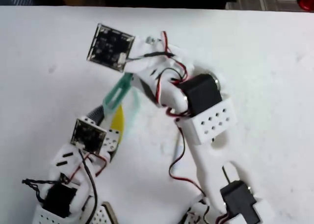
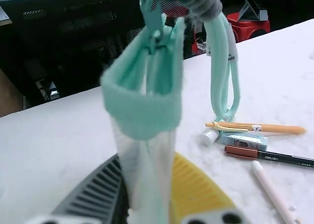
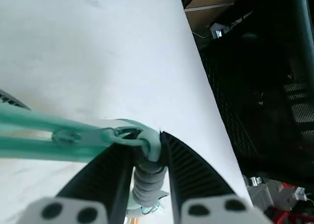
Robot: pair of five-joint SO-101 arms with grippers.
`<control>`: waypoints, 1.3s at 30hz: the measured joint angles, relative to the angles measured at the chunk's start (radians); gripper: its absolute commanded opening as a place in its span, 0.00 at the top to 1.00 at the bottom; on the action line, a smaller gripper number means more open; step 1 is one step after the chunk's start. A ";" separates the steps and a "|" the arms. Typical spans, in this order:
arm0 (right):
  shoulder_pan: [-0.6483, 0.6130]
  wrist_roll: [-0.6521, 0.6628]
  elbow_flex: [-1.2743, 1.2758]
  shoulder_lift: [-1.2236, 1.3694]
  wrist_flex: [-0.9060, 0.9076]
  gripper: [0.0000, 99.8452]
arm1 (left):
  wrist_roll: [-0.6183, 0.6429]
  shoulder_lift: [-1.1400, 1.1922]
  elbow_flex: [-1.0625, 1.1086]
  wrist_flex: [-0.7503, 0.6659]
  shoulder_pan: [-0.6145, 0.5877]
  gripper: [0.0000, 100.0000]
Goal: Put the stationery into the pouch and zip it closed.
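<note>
A mint green pouch with a clear body hangs stretched between both grippers, above the white table. My left gripper, one finger grey and one yellow, is shut on its lower part. My right gripper is shut on the ring and grey cord by the zipper pull. In the high view the pouch spans from the left gripper to the right gripper. On the table lie an orange pen, a blue eraser, a dark pen and a white pen.
The pouch's loop strap dangles down towards the pens. The right arm's body stretches over the table's middle and covers the stationery from above. The table's far edge borders a dark floor with clutter.
</note>
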 measured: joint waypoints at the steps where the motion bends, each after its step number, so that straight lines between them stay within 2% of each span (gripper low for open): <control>1: 0.009 0.000 0.002 0.000 -0.003 0.98 | 0.000 0.000 0.000 0.000 0.000 0.98; 18: 0.126 -0.008 0.002 0.092 -0.077 0.98 | -0.002 0.000 0.000 0.000 0.009 0.98; 31: 0.133 -0.009 0.002 0.094 -0.078 0.98 | -0.003 0.000 0.000 0.006 0.012 0.98; 37: 0.137 -0.009 0.000 0.081 -0.014 0.77 | -0.003 0.000 0.000 0.006 0.014 0.98; 39: 0.138 -0.011 0.000 0.052 0.035 0.74 | -0.003 0.000 0.000 0.006 0.014 0.98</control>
